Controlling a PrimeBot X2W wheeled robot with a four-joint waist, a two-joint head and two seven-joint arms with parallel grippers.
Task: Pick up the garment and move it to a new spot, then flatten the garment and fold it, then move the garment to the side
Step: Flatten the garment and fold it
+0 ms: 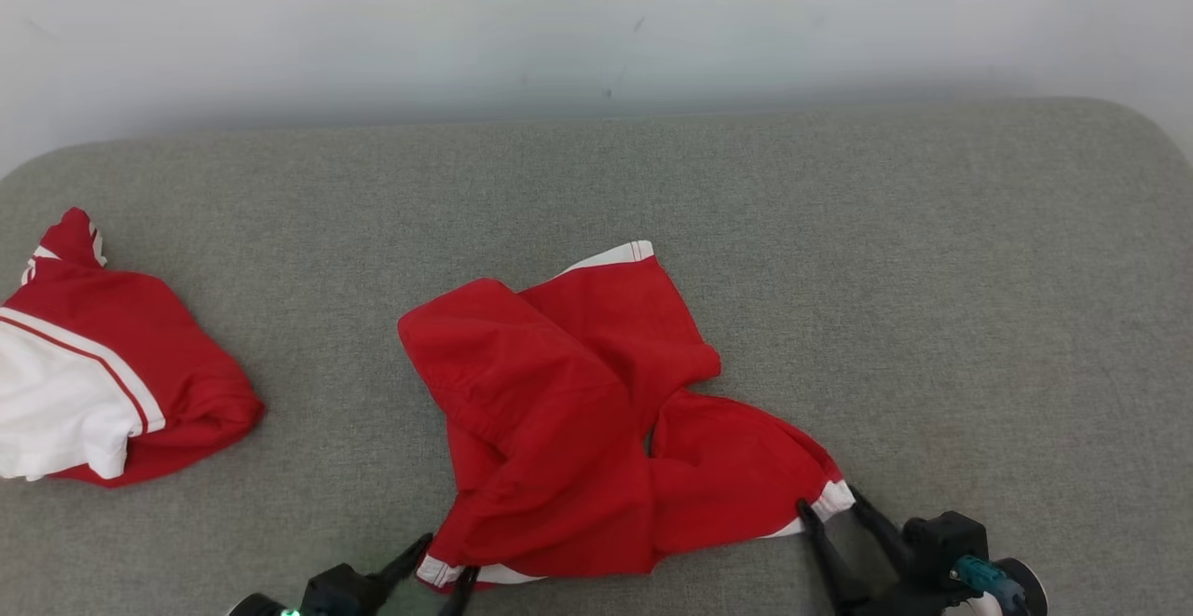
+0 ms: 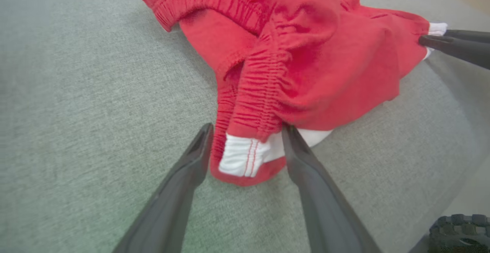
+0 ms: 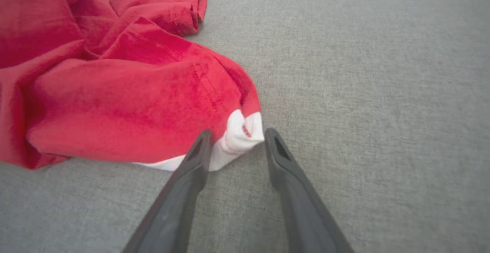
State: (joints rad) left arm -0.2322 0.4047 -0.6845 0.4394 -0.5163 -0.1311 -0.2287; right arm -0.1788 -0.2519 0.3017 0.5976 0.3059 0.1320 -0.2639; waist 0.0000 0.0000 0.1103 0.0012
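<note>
The garment [image 1: 559, 411], red shorts with white hem bands, lies crumpled on the grey fabric surface [image 1: 885, 253] near its front edge. My left gripper [image 1: 449, 555] is at the shorts' near left corner, open, its fingers either side of a white-trimmed corner by the gathered waistband [image 2: 264, 88]. In the left wrist view that gripper [image 2: 248, 127] straddles the white patch [image 2: 241, 157]. My right gripper [image 1: 828, 499] is open at the near right corner. In the right wrist view it [image 3: 238, 131] brackets the white hem [image 3: 239, 134] of the garment [image 3: 115, 100].
A second red and white garment [image 1: 102, 383] lies bunched at the far left edge. A pale wall [image 1: 596, 29] rises behind the surface. Bare grey fabric stretches to the right and behind the shorts. The right gripper's fingers [image 2: 455, 46] show in the left wrist view.
</note>
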